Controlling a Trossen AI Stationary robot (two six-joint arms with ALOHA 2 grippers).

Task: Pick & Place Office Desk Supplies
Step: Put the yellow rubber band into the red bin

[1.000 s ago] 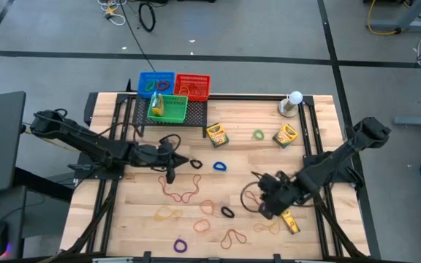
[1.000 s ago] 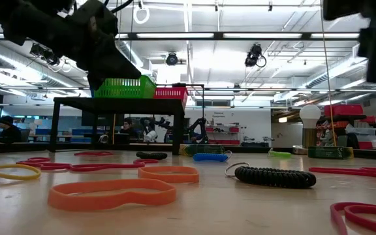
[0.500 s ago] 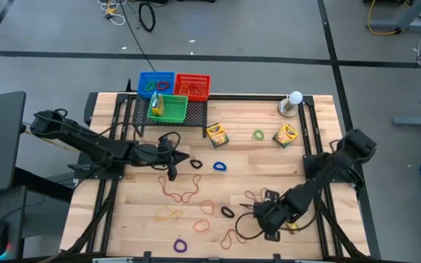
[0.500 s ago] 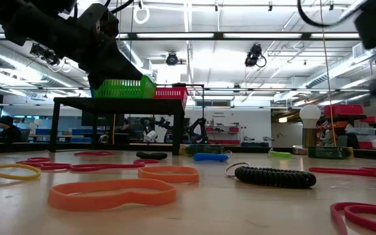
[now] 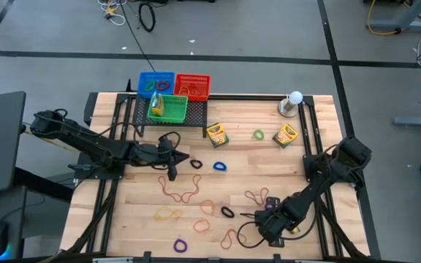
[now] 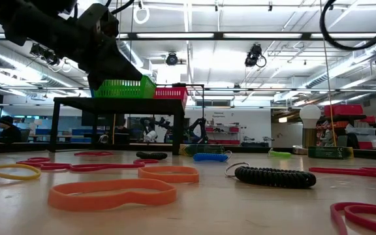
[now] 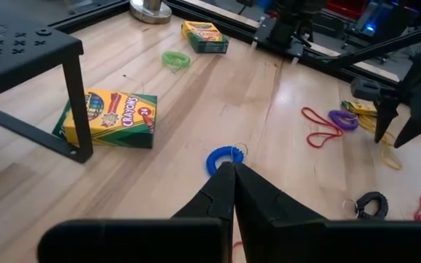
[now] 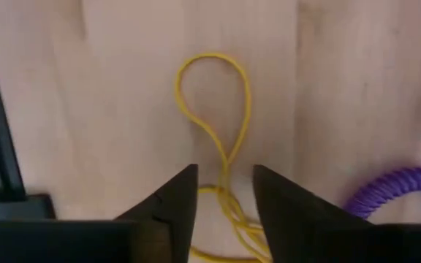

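Between right end effector (image 8: 225,191) fingers — yellow band (image 8: 214,109)

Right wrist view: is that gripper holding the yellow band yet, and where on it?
Nothing held. The right gripper is open, straddling the yellow rubber band at its crossed waist, without pinching it. The left gripper is shut and empty.

3 baskets (image 5: 172,93) sit on a rack (image 5: 168,119) behind scattered bands (image 5: 181,191).

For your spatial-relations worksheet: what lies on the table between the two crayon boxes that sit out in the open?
In the high view, a small green rubber band lies between the left crayon box and the right crayon box, touching neither.
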